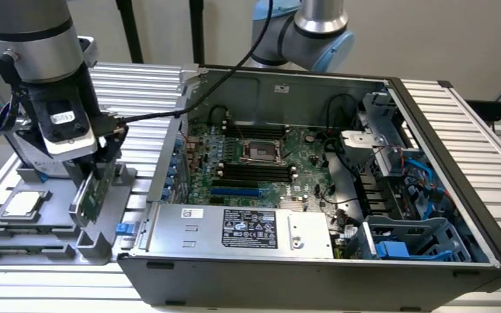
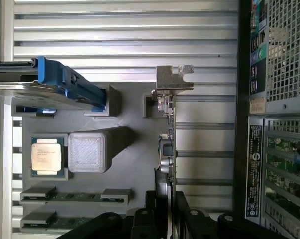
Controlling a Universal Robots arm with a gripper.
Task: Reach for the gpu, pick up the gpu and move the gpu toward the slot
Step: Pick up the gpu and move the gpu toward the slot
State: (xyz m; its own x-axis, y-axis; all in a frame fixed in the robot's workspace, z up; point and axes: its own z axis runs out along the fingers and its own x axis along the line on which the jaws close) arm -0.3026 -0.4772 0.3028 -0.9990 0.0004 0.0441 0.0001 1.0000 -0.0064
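Pincer (image 2: 166, 196) tight on gpu (image 2: 167, 149), vert.

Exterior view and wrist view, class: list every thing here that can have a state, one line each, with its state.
Thin green circuit-board gpu card: upright in the end effector, clear of the grey plastic holder.
Black end effector: down at the card's edge.
Dark grey metal computer case: on its side, panel off, open.
Small square silver processor chip: flat in its pocket.
Silver hard drive with blue rails: resting in the holder.
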